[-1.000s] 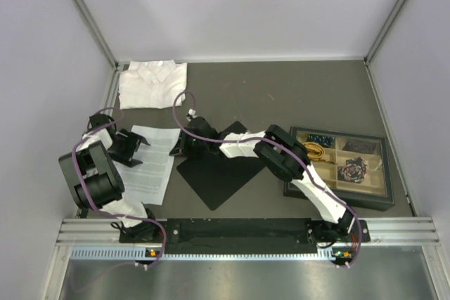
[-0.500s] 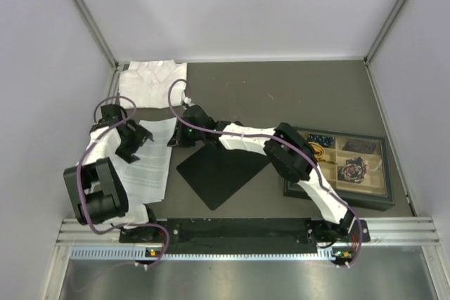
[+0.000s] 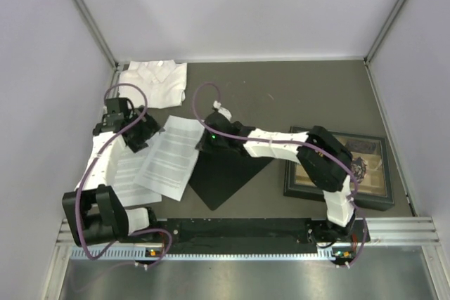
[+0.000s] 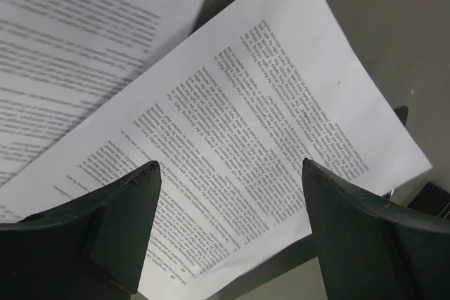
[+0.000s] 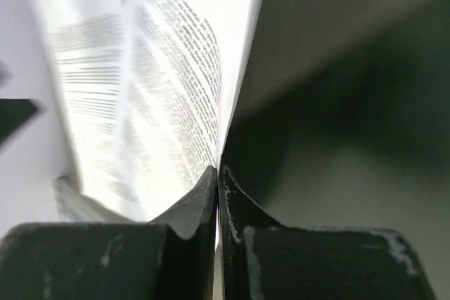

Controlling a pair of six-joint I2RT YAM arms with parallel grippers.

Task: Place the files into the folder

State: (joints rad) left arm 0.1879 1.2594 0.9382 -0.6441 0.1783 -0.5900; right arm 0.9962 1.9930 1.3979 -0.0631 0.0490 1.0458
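Evidently files [image 5: 176,82] edge pinched between right jaws.

1. The folder [image 3: 228,177] lies mid-counter [image 3: 295,96].
2. The files [image 3: 172,159] lie at its 9 o'clock, 1 sheet overlapping the other.
3. The shirt [image 3: 153,82] lies at 11 o'clock, the tray [image 3: 376,200] at 3 o'clock.

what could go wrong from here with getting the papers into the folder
The right hand pinches the white printed paper sheet only at its edge, and it bows there; it could slip out or crease. That sheet lies askew, only partly over the flat black folder, so it may land crooked. The open left hand hovers over that sheet and might snag it.
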